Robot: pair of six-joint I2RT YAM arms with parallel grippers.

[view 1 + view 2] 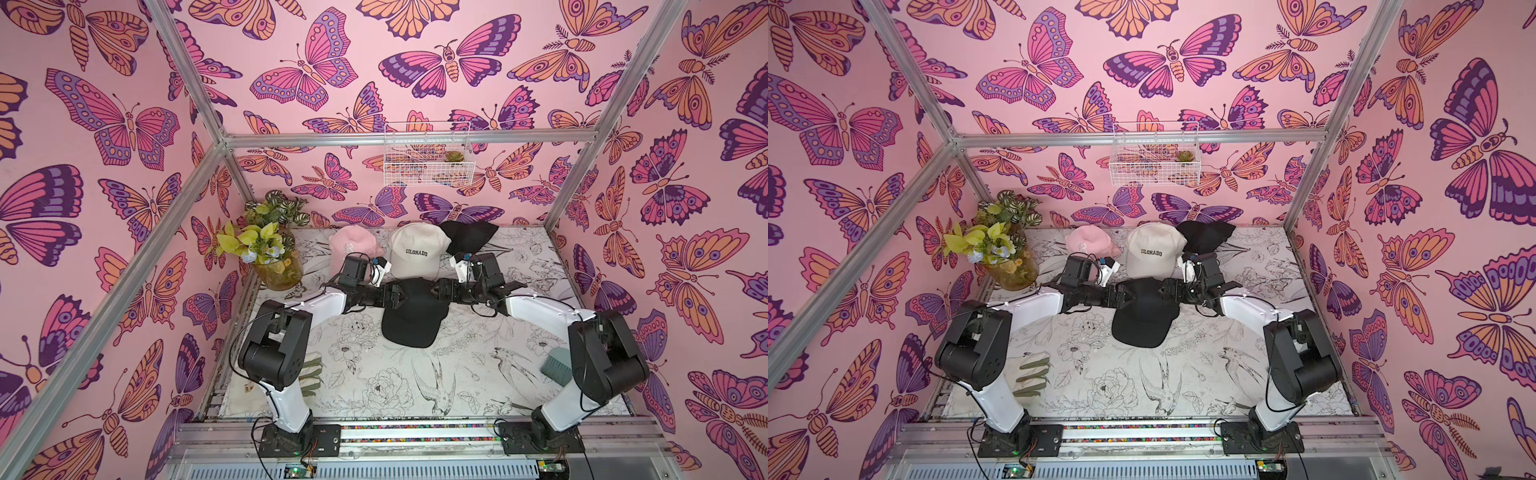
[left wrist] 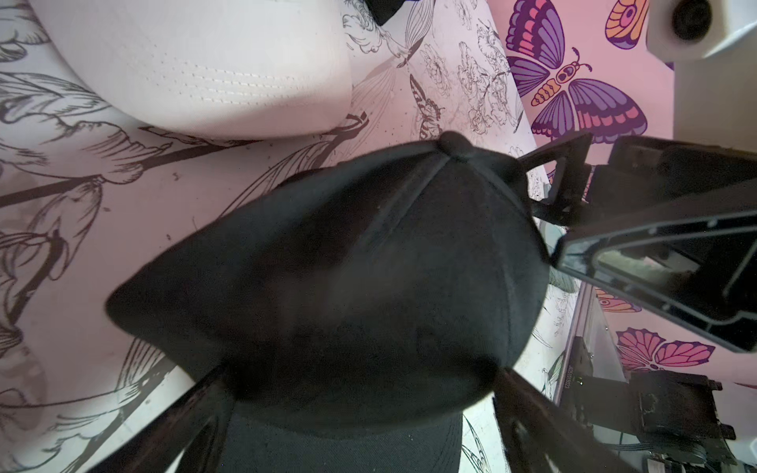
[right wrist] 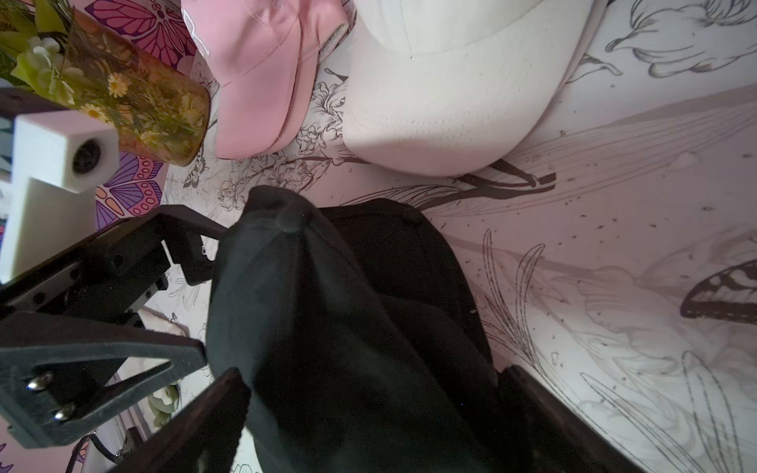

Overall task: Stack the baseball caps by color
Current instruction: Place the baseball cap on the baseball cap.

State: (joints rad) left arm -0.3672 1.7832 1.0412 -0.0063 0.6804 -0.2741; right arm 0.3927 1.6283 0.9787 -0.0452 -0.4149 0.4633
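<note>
In the middle of the worktop: a black cap lies flat. Its brim points toward the robot's base.
Left tool: its fingers are spread apart, right at one side of the cap's round top. It is not squeezing anything.
Right tool: its fingers are spread apart too, at the other side of the same cap. It holds nothing.
At the back: a pink cap, a cream COLORADO cap and a second black cap sit in a row near the wall.
Step now: I think it is the black cap's turn. Both tools are at its sides and it has not joined the black one at the back.
Next move: the fingers need to close on the soft sides. Then the cap must go up and over the cream cap's edge without bumping it, and down onto the second black cap.
Only the wrist views show: how the fingers sit on each side of the black cap. The right wrist view also shows two pink brims, one on the other, beside the flower vase.
Only the top views show: the word COLORADO and the whole row. A glove lies by the left arm. In a top view a small brush lies by the right arm.
</note>
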